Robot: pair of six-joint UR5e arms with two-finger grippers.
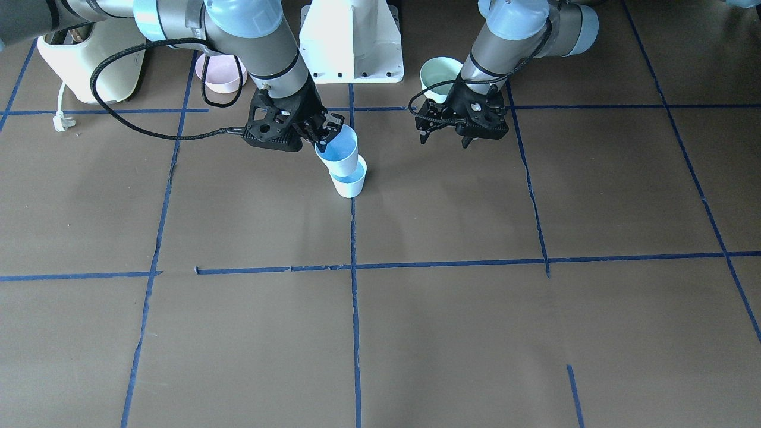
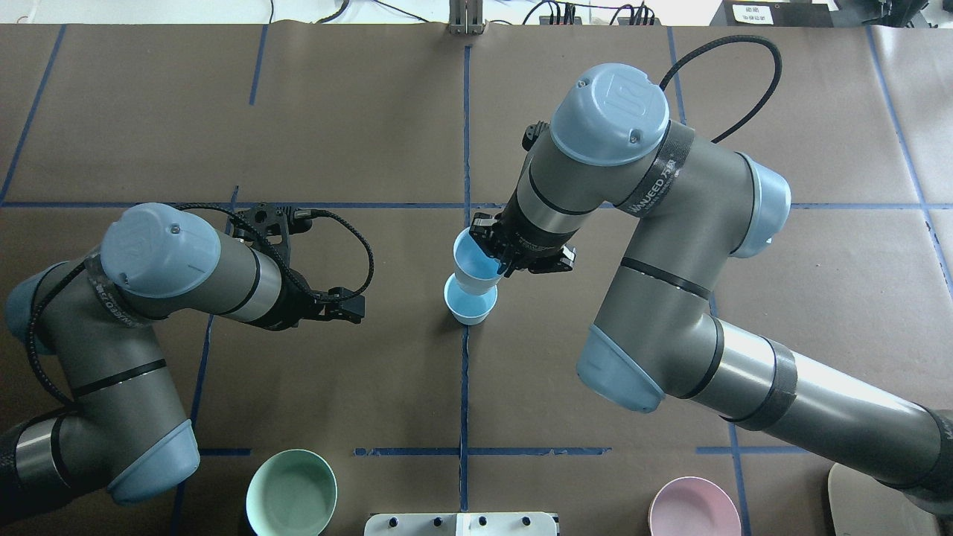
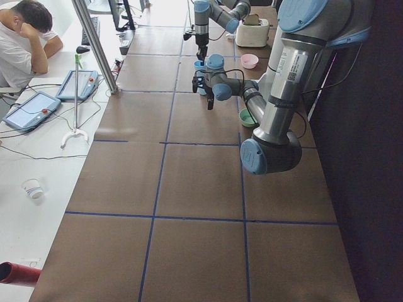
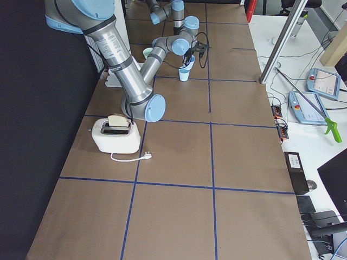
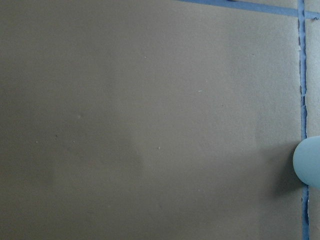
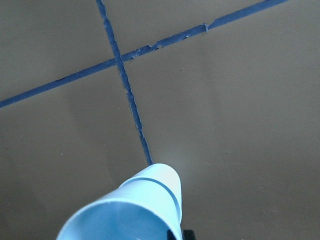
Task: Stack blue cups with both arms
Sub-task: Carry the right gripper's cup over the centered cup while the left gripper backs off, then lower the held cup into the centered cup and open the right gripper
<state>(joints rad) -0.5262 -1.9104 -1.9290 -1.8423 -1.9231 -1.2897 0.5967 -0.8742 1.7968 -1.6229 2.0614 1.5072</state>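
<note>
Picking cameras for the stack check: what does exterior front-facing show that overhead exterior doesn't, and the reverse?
Front-facing only: the white plug and most of the cream toaster, which overhead cuts to a sliver at its edge.
Overhead only: the cables past the far edge of the table.
Both: the right gripper shut on the rim of the upper blue cup, tilted over the lower blue cup; the left gripper open and empty; the mint bowl; the pink bowl.
</note>
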